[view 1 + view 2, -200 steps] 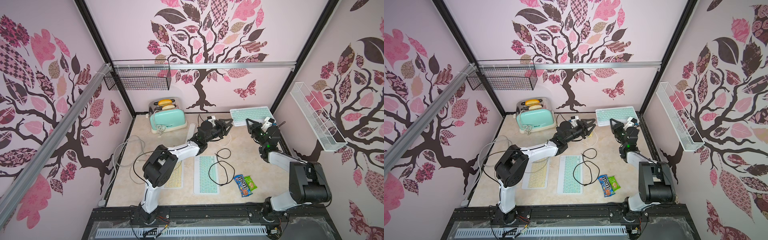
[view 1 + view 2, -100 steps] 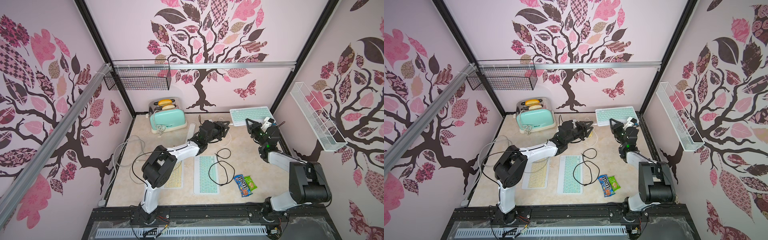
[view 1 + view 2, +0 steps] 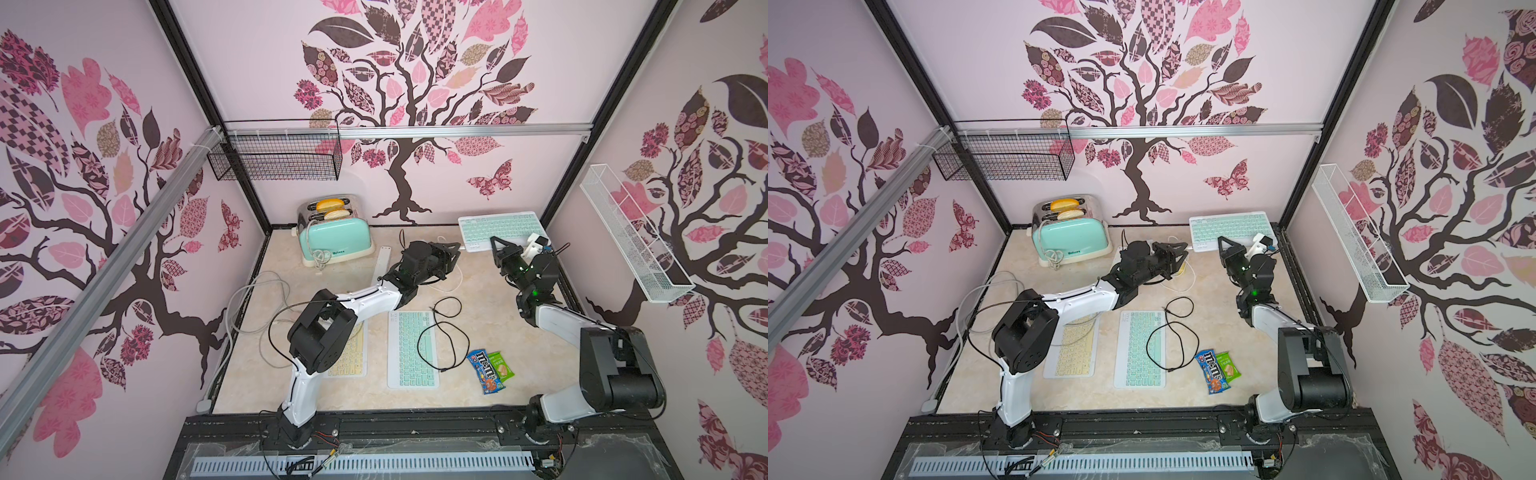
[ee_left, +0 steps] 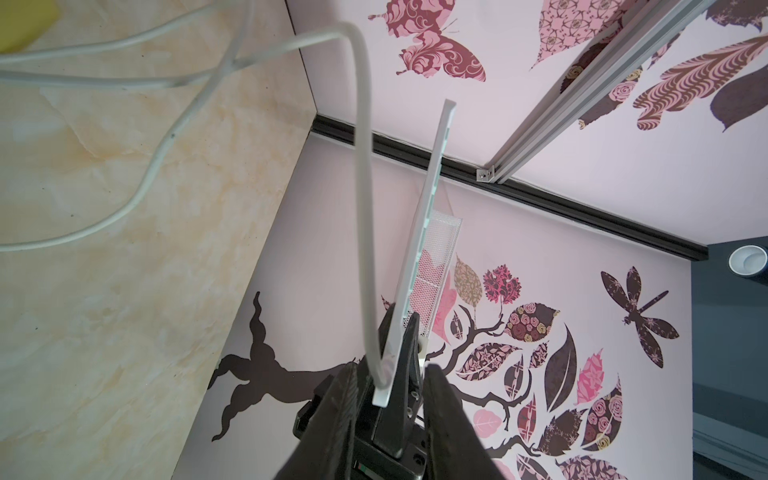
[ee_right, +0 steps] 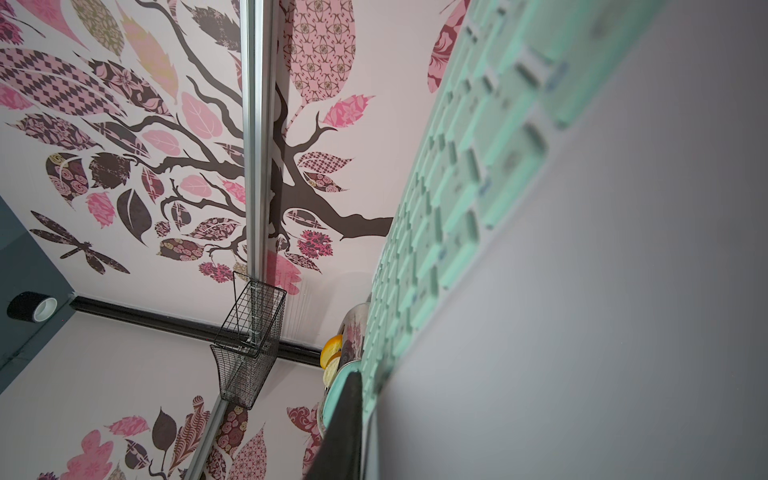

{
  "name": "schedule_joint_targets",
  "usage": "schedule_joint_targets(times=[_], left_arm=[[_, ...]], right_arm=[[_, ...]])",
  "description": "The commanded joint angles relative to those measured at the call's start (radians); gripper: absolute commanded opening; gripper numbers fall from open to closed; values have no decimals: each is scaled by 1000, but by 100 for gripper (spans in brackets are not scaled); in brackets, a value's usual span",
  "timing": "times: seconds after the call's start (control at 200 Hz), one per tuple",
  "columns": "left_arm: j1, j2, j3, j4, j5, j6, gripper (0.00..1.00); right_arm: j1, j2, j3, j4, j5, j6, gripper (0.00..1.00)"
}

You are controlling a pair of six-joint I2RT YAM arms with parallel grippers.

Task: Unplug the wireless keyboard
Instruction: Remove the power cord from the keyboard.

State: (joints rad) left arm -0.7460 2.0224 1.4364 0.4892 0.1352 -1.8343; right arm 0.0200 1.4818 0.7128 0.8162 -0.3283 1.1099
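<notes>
Left gripper (image 3: pixel 452 253) is straddling the plug (image 4: pixel 381 372) of the white cable (image 4: pixel 362 166) at the mint wireless keyboard (image 3: pixel 498 226) near the back wall, jaws apart. Right gripper (image 3: pixel 497 244) is clamping the keyboard's edge. Unplugging is not yet done.

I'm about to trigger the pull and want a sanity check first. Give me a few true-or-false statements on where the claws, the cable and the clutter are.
1. The white cable is plugged into the wireless keyboard. True.
2. The toaster has empty slots. False: bread sits in both slots.
3. The right claw grips the wireless keyboard's front edge. True.
4. The candy packets are in the black wire basket. False: they lie on the table.
5. The left claw is over the yellow keyboard. False: it is at the wireless keyboard's corner, around the cable's plug.
</notes>
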Motion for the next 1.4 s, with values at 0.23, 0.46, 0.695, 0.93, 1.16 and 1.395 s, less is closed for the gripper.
schedule_joint_targets(times=[0.23, 0.46, 0.695, 0.93, 1.16, 1.395], left_arm=[[-4, 71, 63, 1, -19, -23, 27], [-3, 68, 67, 4, -32, -31, 6], [-1, 56, 53, -6, -44, -36, 0], [6, 27, 30, -53, -62, -42, 0], [19, 13, 19, -77, -73, -51, 0], [38, 3, 5, -105, -78, -45, 0]], right_arm=[[19, -27, 9, 65, 4, -16, 0], [24, -28, 5, 44, 24, -21, 0], [43, -29, 8, 5, 102, -40, 0], [62, -48, -11, -15, 342, -80, 0], [63, -7, 0, 27, 479, -93, 0], [63, 29, 26, 52, 558, -122, 0]])
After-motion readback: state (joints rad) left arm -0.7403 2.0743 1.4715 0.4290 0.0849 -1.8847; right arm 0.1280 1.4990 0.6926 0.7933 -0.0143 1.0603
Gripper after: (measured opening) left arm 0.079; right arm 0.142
